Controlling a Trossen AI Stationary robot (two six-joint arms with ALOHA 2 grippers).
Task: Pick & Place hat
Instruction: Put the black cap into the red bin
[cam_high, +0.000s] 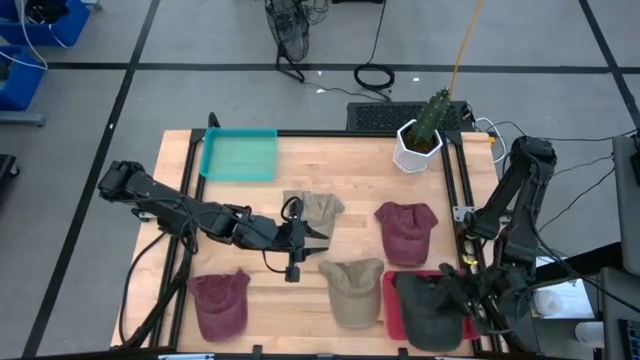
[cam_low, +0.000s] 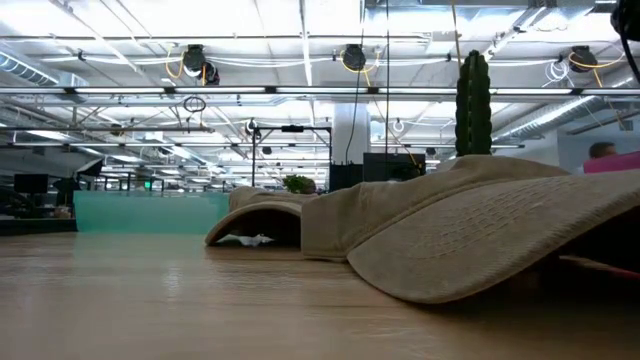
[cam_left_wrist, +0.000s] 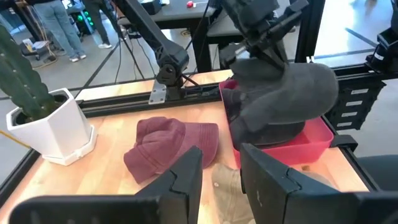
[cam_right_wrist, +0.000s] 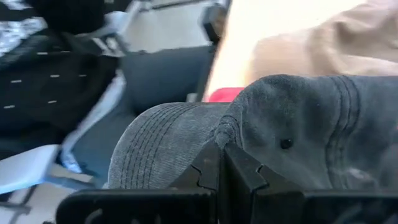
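From above, the table (cam_high: 330, 200) carries six hats: an olive hat (cam_high: 315, 209) near the middle, a maroon hat (cam_high: 405, 231) to its right, a tan hat (cam_high: 353, 290) at the front centre, a second maroon hat (cam_high: 220, 303) at the front left, and a dark grey hat (cam_high: 432, 310) held over the red tray (cam_high: 391, 312) at the front right, with another dark hat lying in that tray. The teal tray (cam_high: 240, 156) at the back left holds nothing, so by my reckoning only one hat is placed and five remain. The left gripper (cam_high: 296, 238) reaches over the middle of the table just beside the olive hat; the right gripper (cam_high: 472, 296) is holding up the grey hat. The low view shows only the tan hat (cam_low: 470, 225) close up and the olive hat (cam_low: 262, 214) behind it, both flat on the wood, with no gripper visible. In the left wrist view the left gripper (cam_left_wrist: 219, 180) has its fingers apart with nothing between them, looking across at the maroon hat (cam_left_wrist: 171, 147) and the grey hat (cam_left_wrist: 283, 99) over the red tray (cam_left_wrist: 311, 140). In the right wrist view the right gripper (cam_right_wrist: 221, 163) is pinched together on a fold of the grey hat (cam_right_wrist: 311, 124), so that placement looks not yet released.
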